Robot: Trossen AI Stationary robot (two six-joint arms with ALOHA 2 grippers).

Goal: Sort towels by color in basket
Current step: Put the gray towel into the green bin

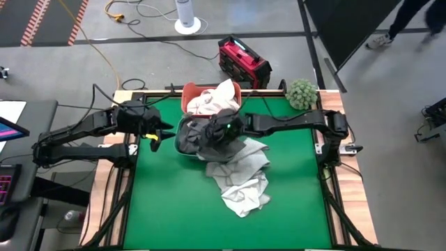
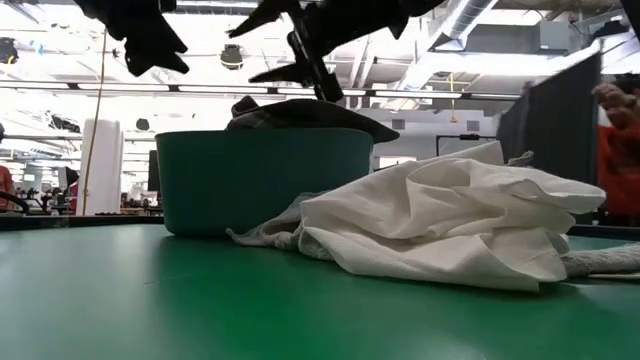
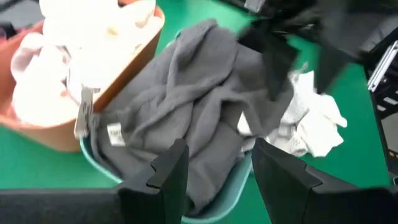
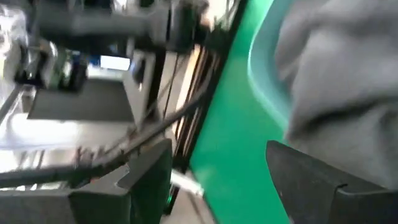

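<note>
1. Nearest me on the green table [image 1: 181, 209], a heap of pale towels [image 1: 240, 183] lay crumpled, white and light grey cloth bunched together, its far edge touching the teal tub.
2. Seen from table height, the same heap [image 2: 450, 225] spread wide in front of the tub and to its right.
3. Just behind the heap stood the teal tub [image 2: 262, 180], filled to the rim with dark grey towels [image 1: 198, 136] that bulged over the top.
4. The right gripper [image 1: 221, 132] hung over that tub, just above the dark grey cloth, with its fingers [image 4: 311, 180] spread wide and nothing between them.
5. The left gripper [image 1: 164, 132] hovered beside the tub's left side, fingers [image 3: 168, 174] parted and empty, pointing toward the grey pile.
6. From the left wrist, the dark grey towels [image 3: 186, 118] draped over the tub's edge, a small label showing on one fold.
7. Touching the tub's far side stood the rust-orange tub [image 1: 188, 94], holding white towels [image 1: 216, 97] heaped high.
8. At the table's far right corner sat a fuzzy green ball [image 1: 302, 93], well apart from both tubs.
9. Beyond the table, a red case [image 1: 242, 61] rested on the floor.
</note>
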